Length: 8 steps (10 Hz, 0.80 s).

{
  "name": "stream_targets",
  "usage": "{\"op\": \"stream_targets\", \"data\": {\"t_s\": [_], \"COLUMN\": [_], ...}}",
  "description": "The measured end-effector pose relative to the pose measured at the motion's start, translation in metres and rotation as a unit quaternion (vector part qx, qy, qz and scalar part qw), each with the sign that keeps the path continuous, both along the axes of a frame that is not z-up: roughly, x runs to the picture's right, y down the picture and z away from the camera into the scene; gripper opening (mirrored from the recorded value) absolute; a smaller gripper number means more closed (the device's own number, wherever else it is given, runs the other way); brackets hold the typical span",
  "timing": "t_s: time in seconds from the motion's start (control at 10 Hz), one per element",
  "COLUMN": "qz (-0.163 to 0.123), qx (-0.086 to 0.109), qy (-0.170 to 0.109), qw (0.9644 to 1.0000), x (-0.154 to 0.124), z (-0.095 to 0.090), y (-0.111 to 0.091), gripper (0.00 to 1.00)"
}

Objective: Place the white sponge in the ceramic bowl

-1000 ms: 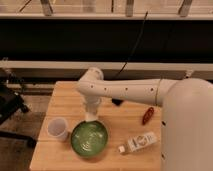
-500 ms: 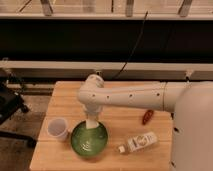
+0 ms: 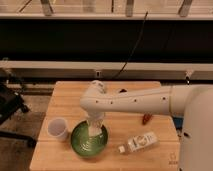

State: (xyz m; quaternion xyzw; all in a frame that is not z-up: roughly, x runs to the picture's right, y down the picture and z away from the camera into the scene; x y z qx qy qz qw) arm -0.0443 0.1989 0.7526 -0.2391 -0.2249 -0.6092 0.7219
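Observation:
The green ceramic bowl [image 3: 86, 143] sits on the wooden table [image 3: 70, 102] near its front edge, left of centre. My white arm reaches in from the right and bends down. My gripper [image 3: 95, 128] points straight down over the bowl's middle, low above its inside. A pale shape at the gripper's tip may be the white sponge, but I cannot tell it apart from the gripper. No sponge lies elsewhere on the table.
A small whitish cup [image 3: 58, 128] stands just left of the bowl. A white plastic bottle [image 3: 139, 142] lies on its side right of the bowl. A small red-brown object [image 3: 146, 119] lies beyond the bottle. A dark chair [image 3: 10, 107] stands left of the table.
My arm has moved level toward the camera, bringing the gripper from above the bowl's far side to above its middle. The bowl, cup and bottle have not moved.

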Motion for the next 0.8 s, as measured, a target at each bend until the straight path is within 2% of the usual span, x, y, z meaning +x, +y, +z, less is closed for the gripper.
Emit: {"op": "stream_targets", "data": {"t_s": [0.1, 0.4, 0.7, 0.8], "qz": [-0.007, -0.031, -0.066, -0.081], "qx": [-0.006, -0.019, -0.039, -0.046], "qy": [-0.004, -0.021, -0.045, -0.053], "qw": [1.0, 0.9991, 0.996, 0.9943], "x": [0.004, 0.002, -0.016, -0.023], "z": [-0.007, -0.014, -0.009, -0.008], "y": [0.008, 0.018, 0.029, 0.033], "gripper": [0.0, 0.0, 0.0, 0.05]}}
